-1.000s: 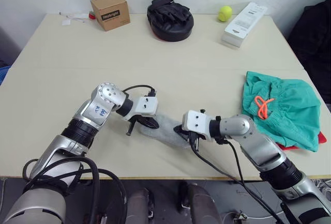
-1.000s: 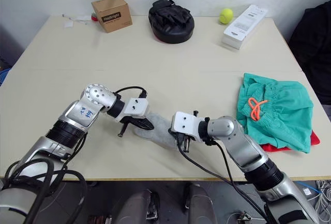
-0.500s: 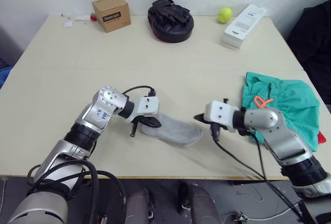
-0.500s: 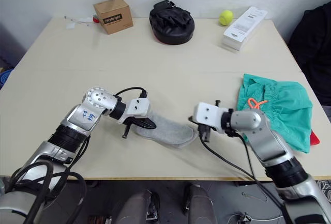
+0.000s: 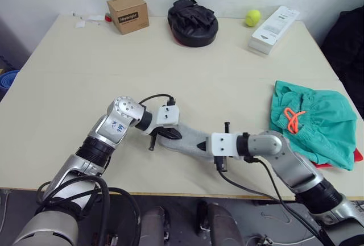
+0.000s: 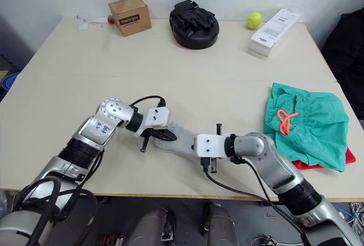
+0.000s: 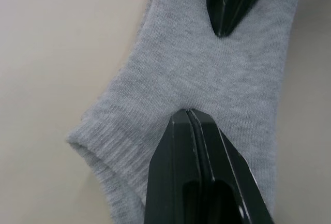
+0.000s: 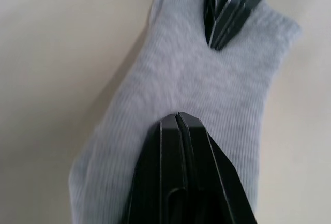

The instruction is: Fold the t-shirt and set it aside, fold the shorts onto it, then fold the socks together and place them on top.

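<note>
Lying flat near the table's [image 5: 68, 70] front edge, the socks [image 5: 190, 141] are being pressed at opposite ends by the left gripper [image 5: 169, 134] and right gripper [image 5: 202, 145], fingers closed together, while the shorts [image 5: 313, 122] are covering the t-shirt [image 5: 355, 154] at right.

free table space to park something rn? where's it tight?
Widest bare patch: table middle, between the back-edge row (cardboard box, black mitt, tennis ball, white box) and the grippers. Left side is bare too. Crowded: front centre at the socks, and right edge with the shorts.
</note>
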`<state>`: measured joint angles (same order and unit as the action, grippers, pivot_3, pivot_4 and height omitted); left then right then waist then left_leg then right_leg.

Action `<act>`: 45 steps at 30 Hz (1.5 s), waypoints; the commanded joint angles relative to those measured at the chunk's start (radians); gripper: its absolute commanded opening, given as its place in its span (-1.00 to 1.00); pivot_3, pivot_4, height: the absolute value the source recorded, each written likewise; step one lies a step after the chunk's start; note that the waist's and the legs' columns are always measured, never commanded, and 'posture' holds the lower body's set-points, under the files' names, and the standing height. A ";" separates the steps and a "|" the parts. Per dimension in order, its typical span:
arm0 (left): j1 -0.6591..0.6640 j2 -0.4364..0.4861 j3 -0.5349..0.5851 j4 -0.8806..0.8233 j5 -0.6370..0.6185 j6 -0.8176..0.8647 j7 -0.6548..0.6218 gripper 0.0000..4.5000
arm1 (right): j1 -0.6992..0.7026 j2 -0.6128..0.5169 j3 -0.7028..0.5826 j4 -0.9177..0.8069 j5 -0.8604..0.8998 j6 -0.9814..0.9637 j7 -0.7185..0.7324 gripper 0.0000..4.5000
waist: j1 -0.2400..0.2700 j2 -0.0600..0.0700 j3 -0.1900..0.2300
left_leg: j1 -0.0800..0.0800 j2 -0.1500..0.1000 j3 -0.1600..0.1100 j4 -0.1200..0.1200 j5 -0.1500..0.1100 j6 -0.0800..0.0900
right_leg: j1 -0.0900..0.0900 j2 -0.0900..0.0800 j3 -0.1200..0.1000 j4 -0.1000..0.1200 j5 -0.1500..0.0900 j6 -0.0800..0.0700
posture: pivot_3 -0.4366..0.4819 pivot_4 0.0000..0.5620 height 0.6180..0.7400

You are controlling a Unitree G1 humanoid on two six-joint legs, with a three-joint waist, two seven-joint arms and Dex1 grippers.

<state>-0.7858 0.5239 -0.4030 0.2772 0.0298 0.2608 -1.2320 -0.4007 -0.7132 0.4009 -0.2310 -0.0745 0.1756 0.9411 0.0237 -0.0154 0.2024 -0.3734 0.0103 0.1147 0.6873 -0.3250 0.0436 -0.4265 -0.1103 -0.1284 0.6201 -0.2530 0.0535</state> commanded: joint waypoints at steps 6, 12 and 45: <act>0.101 0.003 0.016 -0.184 -0.011 0.194 0.048 -0.99 | -0.046 0.025 -0.002 0.191 -0.097 -0.209 -0.059 -1.00 | -0.003 -0.001 0.000 | 0.001 0.000 0.000 0.000 0.000 0.000 | 0.000 0.000 0.001 0.000 0.000 0.000 | -0.05 -0.47 1.00; 0.150 0.017 0.014 -0.280 0.006 0.307 0.104 -0.99 | -0.105 0.079 -0.005 0.324 -0.117 -0.387 -0.073 -1.00 | -0.007 -0.001 -0.001 | 0.002 0.001 0.001 0.000 0.001 -0.001 | 0.000 0.000 0.002 0.000 0.000 0.000 | -0.05 -0.47 1.00; 0.052 -0.073 -0.079 0.008 -0.014 0.088 0.129 -1.00 | 0.202 0.314 -0.857 -0.387 0.938 1.437 -0.468 0.51 | 0.000 0.003 -0.005 | 0.000 0.002 -0.004 -0.004 -0.004 0.002 | -0.002 -0.001 -0.001 -0.003 -0.001 -0.002 | -0.05 -0.47 1.00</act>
<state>-0.7469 0.4408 -0.4512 0.2345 -0.0402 0.3476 -1.1081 -0.1934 -0.4136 -0.4071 -0.6302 0.8086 1.5639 0.5081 0.0235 -0.0119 0.1978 -0.3736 0.0123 0.1108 0.6835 -0.3290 0.0461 -0.4280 -0.1110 -0.1291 0.6169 -0.2543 0.0511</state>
